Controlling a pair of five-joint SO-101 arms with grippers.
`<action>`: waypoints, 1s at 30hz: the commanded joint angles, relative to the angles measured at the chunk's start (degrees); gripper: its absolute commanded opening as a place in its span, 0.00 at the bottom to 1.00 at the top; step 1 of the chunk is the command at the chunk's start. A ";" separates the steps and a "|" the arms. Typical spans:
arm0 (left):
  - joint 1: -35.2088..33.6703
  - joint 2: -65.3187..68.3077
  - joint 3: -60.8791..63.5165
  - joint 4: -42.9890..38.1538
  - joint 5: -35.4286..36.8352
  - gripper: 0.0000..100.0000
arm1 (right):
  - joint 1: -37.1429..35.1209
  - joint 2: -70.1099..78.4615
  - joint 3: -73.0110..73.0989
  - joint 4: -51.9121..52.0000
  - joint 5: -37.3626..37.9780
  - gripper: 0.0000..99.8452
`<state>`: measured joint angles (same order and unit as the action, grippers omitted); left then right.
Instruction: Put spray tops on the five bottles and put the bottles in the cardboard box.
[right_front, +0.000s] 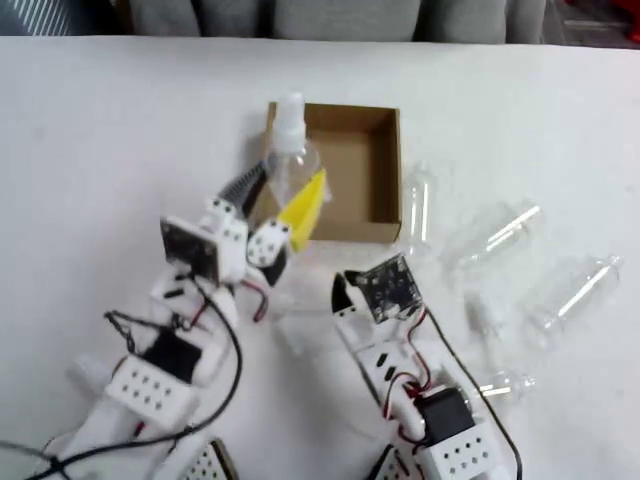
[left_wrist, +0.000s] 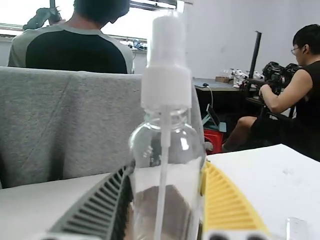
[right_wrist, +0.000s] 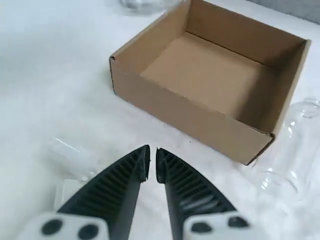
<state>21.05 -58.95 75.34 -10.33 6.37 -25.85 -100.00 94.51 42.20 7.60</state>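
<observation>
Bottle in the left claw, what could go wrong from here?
The capped bottle in the left claw is at the left wall of the cardboard box, so it could catch that edge or tip on release. The uncapped bottles lying right of the box look free to roll.

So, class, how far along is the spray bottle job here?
Done: one bottle has its spray top on. In hand: the left claw holds that bottle at the rim of the cardboard box, which is empty. Left: the other bottles beside the box have no tops, and the right claw, shut, holds nothing.
</observation>
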 joint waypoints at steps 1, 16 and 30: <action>-3.91 12.09 -10.55 -4.66 -0.35 0.02 | 3.12 -0.57 -3.16 1.63 0.00 0.02; -11.12 61.58 -38.15 -25.49 -0.35 0.02 | 7.78 -0.57 -2.90 5.41 0.09 0.02; -11.91 86.81 -53.27 -37.10 -0.79 0.02 | 7.69 -0.57 -2.90 5.41 0.09 0.02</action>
<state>9.80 26.33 27.16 -43.74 6.37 -18.46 -100.00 94.51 47.38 7.60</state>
